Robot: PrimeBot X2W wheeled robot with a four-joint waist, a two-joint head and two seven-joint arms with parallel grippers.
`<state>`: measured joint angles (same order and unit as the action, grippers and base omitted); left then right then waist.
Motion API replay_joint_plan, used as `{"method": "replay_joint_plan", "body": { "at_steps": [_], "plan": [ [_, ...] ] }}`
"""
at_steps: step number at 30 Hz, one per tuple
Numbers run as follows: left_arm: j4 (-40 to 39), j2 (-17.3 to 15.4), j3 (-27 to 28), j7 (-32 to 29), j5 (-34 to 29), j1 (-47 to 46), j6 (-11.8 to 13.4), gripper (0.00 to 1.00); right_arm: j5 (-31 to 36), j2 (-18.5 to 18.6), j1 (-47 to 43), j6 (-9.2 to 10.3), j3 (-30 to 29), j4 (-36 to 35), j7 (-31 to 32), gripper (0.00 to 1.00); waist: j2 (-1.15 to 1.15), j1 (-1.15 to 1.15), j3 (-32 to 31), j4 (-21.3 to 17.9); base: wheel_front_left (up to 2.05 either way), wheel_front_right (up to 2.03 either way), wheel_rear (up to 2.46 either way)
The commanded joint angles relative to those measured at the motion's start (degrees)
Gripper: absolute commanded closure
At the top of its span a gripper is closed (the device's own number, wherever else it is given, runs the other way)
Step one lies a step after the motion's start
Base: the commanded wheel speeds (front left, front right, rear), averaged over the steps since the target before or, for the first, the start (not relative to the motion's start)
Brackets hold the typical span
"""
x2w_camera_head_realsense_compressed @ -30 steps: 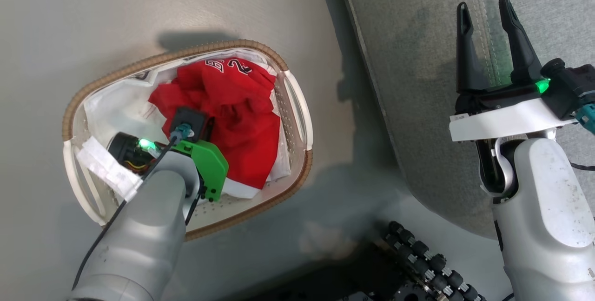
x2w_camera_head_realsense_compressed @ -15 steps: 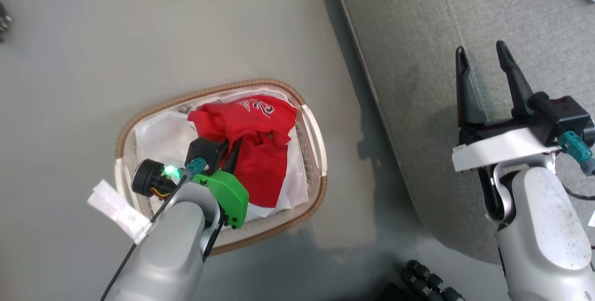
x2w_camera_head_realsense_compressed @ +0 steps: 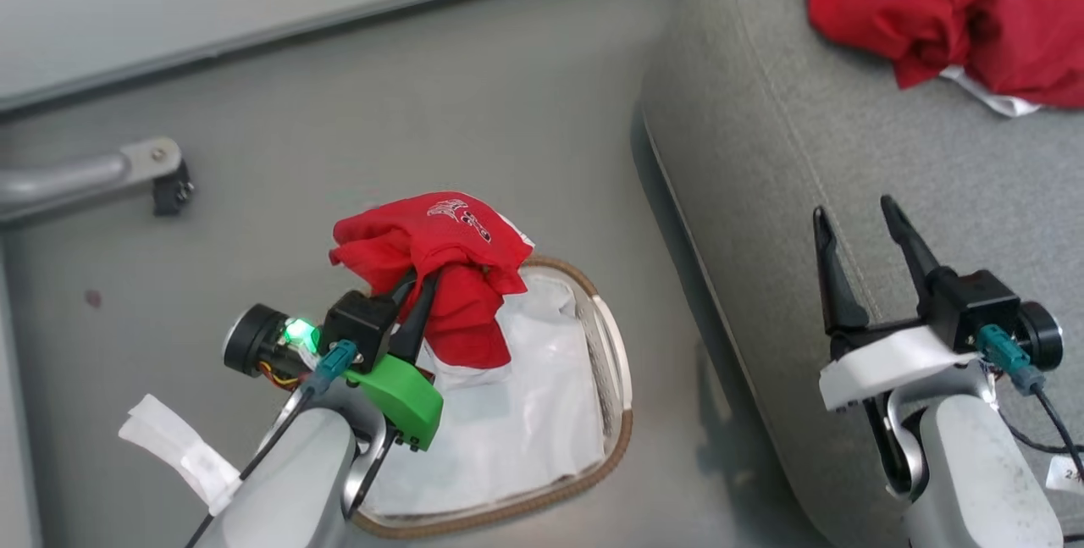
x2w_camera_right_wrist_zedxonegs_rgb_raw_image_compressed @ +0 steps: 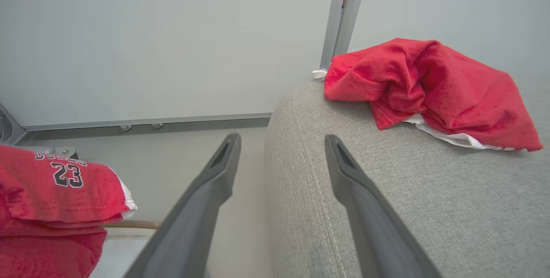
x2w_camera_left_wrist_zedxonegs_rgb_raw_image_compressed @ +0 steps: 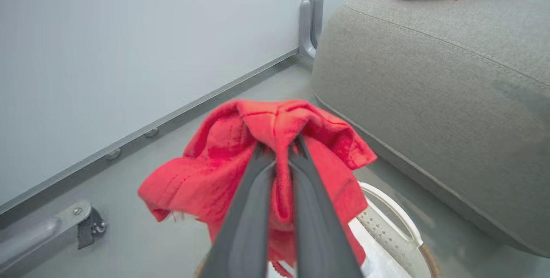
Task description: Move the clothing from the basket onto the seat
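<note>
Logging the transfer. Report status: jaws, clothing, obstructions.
Left jaws shut on red jersey, hanging over basket. Right jaws open, empty, over seat. Another red garment lies on seat. No obstacle seen toward seat.

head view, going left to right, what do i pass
grey metal bar → red garment pinched in the left gripper → seat → open right gripper
</note>
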<state>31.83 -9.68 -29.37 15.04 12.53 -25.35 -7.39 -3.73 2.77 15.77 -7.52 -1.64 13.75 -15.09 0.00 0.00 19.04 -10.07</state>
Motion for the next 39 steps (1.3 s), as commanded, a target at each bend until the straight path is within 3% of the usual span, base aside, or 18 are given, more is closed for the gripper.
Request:
{"method": "replay_joint_plan", "body": {
  "at_steps": [1,12,26,39],
  "plan": [
    [-1.35,-0.89,-0.25,0.20,-0.67,0.83,-0.13,1.00,0.57,0.23,-1.62,0.07,0.08,0.39,-0.12,0.00,0.00,0.00,-9.15,3.38,0.00,0.00,0.00],
    [-7.74,-5.62,-5.02,0.19,0.19,-7.32,-0.13,1.00,1.04,0.21,-4.37,0.06,4.44,1.18,-0.12,0.00,0.00,0.00,-16.87,4.51,0.00,0.00,0.00],
    [-11.52,-6.42,-14.27,-3.71,4.56,-20.26,-0.06,1.00,0.81,0.19,-0.41,0.06,14.94,1.30,-0.12,0.00,0.00,0.00,-19.98,5.88,0.00,0.00,0.00],
    [-13.66,-4.96,-20.68,-5.22,7.62,-24.84,-0.04,1.00,1.83,0.21,6.98,0.06,23.58,6.29,-0.11,0.00,0.00,0.00,-20.38,8.14,0.00,0.00,0.00]
  ]
}}
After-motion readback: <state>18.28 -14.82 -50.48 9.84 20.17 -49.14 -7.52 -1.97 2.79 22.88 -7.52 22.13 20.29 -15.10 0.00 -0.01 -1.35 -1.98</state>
